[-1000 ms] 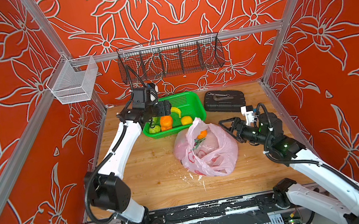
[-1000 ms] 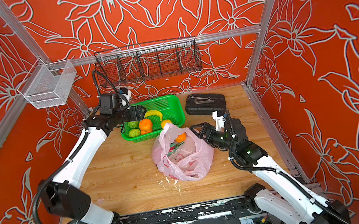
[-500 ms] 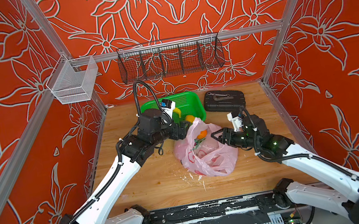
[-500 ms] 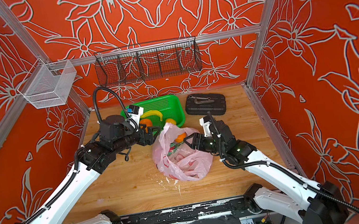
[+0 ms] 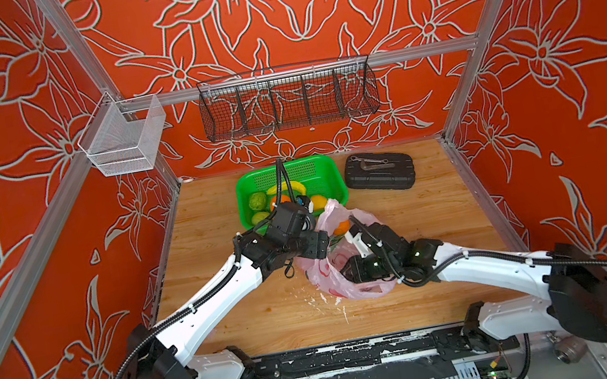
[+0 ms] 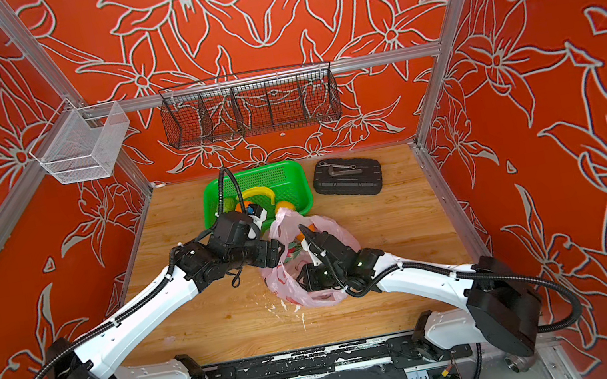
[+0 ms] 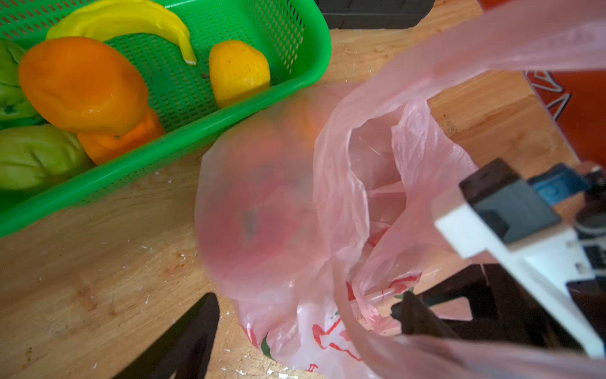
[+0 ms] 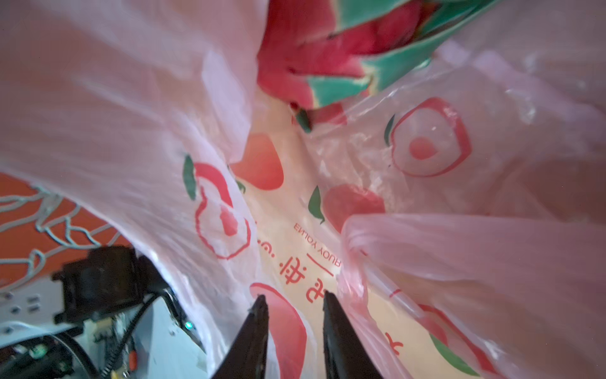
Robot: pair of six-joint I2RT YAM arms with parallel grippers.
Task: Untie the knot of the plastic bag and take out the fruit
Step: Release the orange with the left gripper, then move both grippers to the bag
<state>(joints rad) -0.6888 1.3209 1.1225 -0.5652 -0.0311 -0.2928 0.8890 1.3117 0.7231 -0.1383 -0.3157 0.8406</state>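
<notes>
A thin, crinkly pink plastic bag (image 5: 366,289) lies slumped just beside the green basket (image 5: 315,169). Its mouth gapes with no tie showing, and a dragon fruit (image 8: 314,59) and an orange (image 5: 341,227) sit inside. The left gripper (image 7: 305,303) stands spread wide astride the bag's rim; the right gripper (image 8: 294,297), deep inside, has its tips narrowly apart, and whether they nip the film cannot be told. The film looks light, limp and slippery, likely to tear if yanked, so the firm, rounded fruit seems the better hold.

A green basket (image 5: 311,170) held a banana (image 5: 295,186) on the wooden desk (image 5: 215,223) — a black case (image 5: 381,179) lay just beside it, a wrench (image 5: 371,162) on top.
</notes>
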